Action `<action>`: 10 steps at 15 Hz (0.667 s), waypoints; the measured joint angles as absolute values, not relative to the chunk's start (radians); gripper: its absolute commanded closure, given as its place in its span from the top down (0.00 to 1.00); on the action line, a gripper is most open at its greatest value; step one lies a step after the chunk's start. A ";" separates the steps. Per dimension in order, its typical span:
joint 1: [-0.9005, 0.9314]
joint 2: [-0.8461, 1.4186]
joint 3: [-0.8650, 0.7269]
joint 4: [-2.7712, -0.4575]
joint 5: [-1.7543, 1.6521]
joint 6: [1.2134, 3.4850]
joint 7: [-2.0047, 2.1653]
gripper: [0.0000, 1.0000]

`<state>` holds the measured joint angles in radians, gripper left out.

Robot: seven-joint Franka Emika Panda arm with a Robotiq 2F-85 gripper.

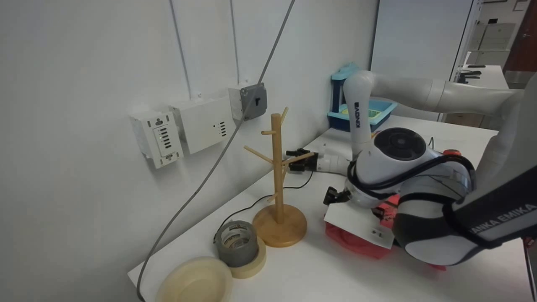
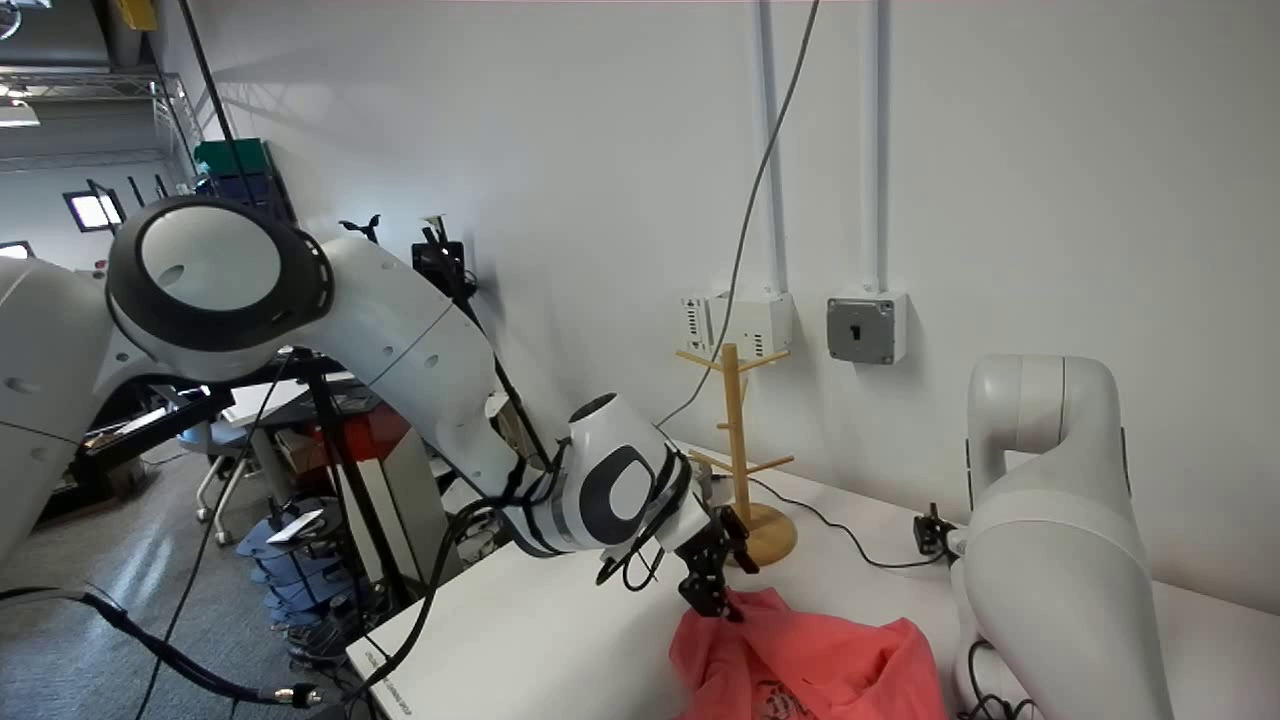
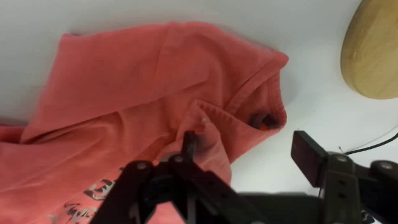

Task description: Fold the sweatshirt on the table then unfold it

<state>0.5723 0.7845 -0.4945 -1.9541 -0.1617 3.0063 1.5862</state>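
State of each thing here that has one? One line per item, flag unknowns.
sweatshirt: rumpled, partly folded over, lying on the table
gripper: open, at the sweatshirt's edge, contact unclear
wooden stand: upright, nothing hanging on it
gray tape roll: hole up, looks stacked on the beige tape roll
beige tape roll: partly covered
Kinova gripper: looks open
blue basin: open at the top
gray wall switch: on or off unclear

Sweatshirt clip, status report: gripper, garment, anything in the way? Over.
Gripper open, nothing clearly gripped. Sweatshirt rumpled on the table, layers overlapping. Wooden stand close by, not touching it; could hinder wider moves.
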 measured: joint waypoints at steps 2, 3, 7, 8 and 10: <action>0.576 0.803 -0.502 -1.935 -0.152 3.006 1.586 0.34; 0.579 0.810 -0.506 -1.927 -0.147 3.006 1.586 0.27; 0.592 0.831 -0.520 -1.900 -0.128 3.006 1.586 0.00; 0.597 0.833 -0.527 -1.893 -0.124 3.006 1.589 0.00; 0.615 0.840 -0.550 -1.878 -0.115 3.020 1.605 0.00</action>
